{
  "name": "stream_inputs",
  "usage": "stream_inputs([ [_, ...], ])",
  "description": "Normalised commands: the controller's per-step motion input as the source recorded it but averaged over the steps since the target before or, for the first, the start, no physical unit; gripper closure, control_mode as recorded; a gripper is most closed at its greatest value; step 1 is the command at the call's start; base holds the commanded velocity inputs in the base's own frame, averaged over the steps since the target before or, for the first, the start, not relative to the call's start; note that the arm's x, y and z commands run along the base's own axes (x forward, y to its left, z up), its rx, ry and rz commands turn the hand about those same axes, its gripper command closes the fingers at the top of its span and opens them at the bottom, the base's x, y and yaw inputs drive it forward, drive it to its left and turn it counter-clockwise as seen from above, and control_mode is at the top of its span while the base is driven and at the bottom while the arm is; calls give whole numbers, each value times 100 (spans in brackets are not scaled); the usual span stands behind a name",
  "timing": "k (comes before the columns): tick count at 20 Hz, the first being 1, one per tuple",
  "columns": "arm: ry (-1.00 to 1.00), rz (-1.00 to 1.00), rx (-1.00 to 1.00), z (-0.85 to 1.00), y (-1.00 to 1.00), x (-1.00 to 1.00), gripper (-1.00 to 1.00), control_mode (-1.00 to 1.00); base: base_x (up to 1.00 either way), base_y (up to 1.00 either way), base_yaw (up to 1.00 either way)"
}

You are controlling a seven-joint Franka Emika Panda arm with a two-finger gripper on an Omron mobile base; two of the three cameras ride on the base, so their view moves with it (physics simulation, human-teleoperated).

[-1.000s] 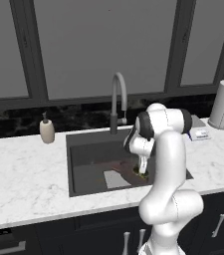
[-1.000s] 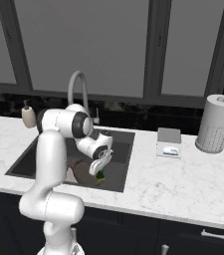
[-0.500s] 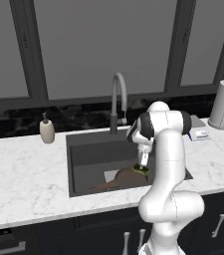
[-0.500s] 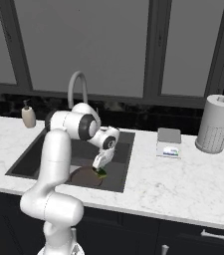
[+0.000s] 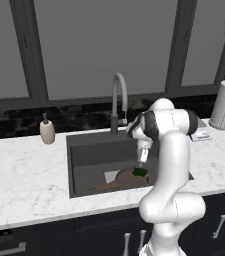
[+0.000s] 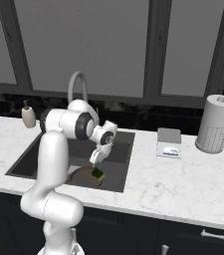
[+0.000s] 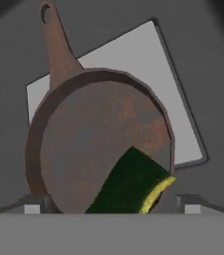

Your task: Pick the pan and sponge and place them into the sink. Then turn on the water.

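Dark sink (image 5: 79, 165): pan (image 7: 101, 144) in. Gripper (image 7: 113, 201) spread wide, sponge (image 7: 131, 184) between, seemingly released. Next: faucet (image 5: 119, 97) on.

No text, label, brand or number is legible on anything in these views

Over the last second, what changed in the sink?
The end effector stayed over roughly the same spot and opened, letting go of the sponge, which now sits over the pan. The pan settled in the sink; faucet and counter items stayed put.
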Motion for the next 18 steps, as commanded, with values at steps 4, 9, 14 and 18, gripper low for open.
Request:
stream_inputs([
  [4, -6, -2, 0, 100, 0, -17, -100, -100, 0, 0, 0],
  [9, -6, -12, 0, 100, 0, -31, -100, -100, 0, 0, 0],
  [14, 0, -23, -3, 94, 0, -25, -100, -100, 0, 0, 0],
  [18, 3, -43, -7, 77, -16, -30, -100, -100, 0, 0, 0],
])
